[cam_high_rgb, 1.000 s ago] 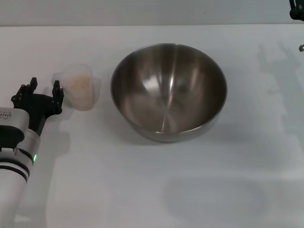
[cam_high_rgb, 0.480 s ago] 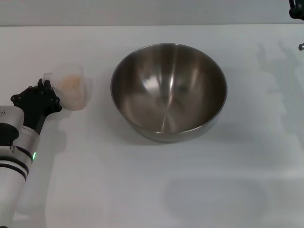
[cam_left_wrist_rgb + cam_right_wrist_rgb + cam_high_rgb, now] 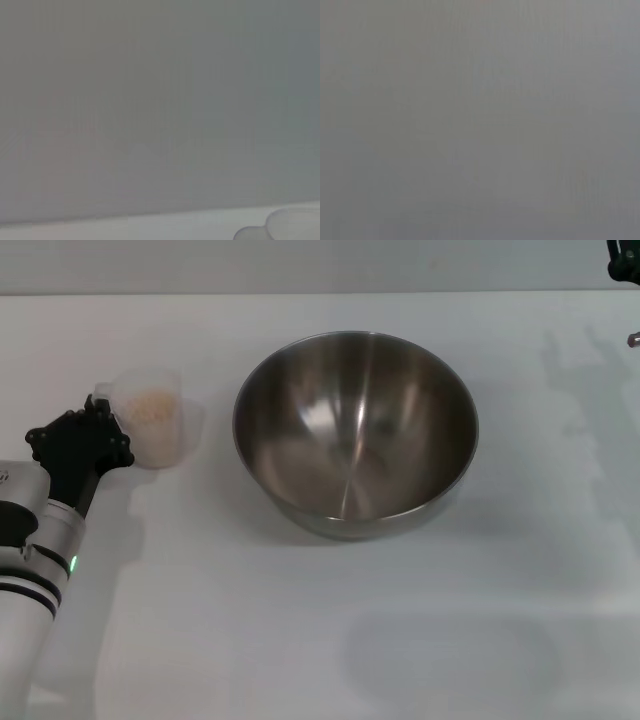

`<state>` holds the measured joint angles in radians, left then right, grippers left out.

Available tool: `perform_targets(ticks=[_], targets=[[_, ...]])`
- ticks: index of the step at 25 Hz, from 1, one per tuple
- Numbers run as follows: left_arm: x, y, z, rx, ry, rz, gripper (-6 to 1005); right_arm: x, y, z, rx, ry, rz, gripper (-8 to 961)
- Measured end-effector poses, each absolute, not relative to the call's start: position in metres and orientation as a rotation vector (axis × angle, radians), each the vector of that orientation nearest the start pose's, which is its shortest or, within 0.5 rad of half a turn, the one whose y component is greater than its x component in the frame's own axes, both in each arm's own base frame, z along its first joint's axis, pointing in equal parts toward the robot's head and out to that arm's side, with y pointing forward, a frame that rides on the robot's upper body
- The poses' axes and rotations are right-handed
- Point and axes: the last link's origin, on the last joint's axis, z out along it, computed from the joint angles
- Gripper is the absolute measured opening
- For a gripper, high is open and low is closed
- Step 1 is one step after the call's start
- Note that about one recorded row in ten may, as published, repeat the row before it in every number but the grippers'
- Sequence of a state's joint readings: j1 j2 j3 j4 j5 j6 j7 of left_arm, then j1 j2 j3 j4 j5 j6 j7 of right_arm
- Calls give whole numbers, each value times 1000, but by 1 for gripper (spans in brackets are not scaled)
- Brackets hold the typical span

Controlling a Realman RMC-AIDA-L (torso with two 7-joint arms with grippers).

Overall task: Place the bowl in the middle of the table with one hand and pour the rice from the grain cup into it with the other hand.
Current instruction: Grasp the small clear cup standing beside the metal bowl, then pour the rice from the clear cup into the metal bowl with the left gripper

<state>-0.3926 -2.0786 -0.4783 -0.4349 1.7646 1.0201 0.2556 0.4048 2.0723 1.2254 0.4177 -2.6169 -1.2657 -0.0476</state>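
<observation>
No readable text, label, brand, number or sign on anything in view

The left gripper (image 3: 98,412) sits closed on the handle side of the grain cup (image 3: 152,430), so that side is taken. Beyond its fingertips, past the cup, a narrow strip of bare table (image 3: 300,640) separates the cup from the bowl (image 3: 355,432), the 1 large obstacle. Behind the fingers and on the bowl's far side the tabletop lies open. The right gripper (image 3: 622,258) is at the far right corner.
</observation>
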Motion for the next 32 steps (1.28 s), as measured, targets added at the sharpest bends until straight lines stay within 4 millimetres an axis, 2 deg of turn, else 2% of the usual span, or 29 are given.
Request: perform_targets(ticks=[3, 7, 8, 10, 11, 12, 13, 15, 16, 19, 20, 21, 26, 32], targets=[[-305, 314, -63, -1632, -552, -534, 17, 264, 356, 24, -1448, 199, 851, 528], [-289, 318, -54, -1605, -334, -486, 18, 268, 357, 26, -1439, 199, 839, 528], [-289, 318, -54, -1605, -334, -486, 19, 269, 357, 26, -1436, 200, 833, 527], [-274, 323, -51, -1590, -166, -411, 19, 272, 357, 28, -1430, 204, 822, 527], [-274, 323, -51, -1590, -166, -411, 20, 272, 357, 28, -1430, 204, 822, 527], [-263, 326, -51, -1576, -41, -343, 20, 273, 358, 27, -1433, 205, 816, 527], [-263, 326, -51, -1576, -41, -343, 20, 273, 358, 27, -1433, 205, 816, 527], [-246, 328, -53, -1553, 150, -240, 21, 273, 358, 27, -1436, 204, 812, 527], [-246, 328, -53, -1553, 150, -240, 21, 273, 358, 26, -1437, 205, 811, 527], [-229, 325, -58, -1535, 336, -172, 22, 273, 358, 26, -1438, 205, 809, 527], [-219, 322, -61, -1514, 458, -128, 23, 274, 358, 26, -1437, 206, 808, 527], [-219, 322, -61, -1514, 458, -128, 23, 274, 358, 26, -1437, 206, 808, 527], [-199, 309, -76, -1463, 785, -11, 25, 274, 358, 26, -1437, 207, 807, 528], [-191, 295, -95, -1398, 1079, 130, 27, 273, 358, 27, -1433, 199, 812, 528]])
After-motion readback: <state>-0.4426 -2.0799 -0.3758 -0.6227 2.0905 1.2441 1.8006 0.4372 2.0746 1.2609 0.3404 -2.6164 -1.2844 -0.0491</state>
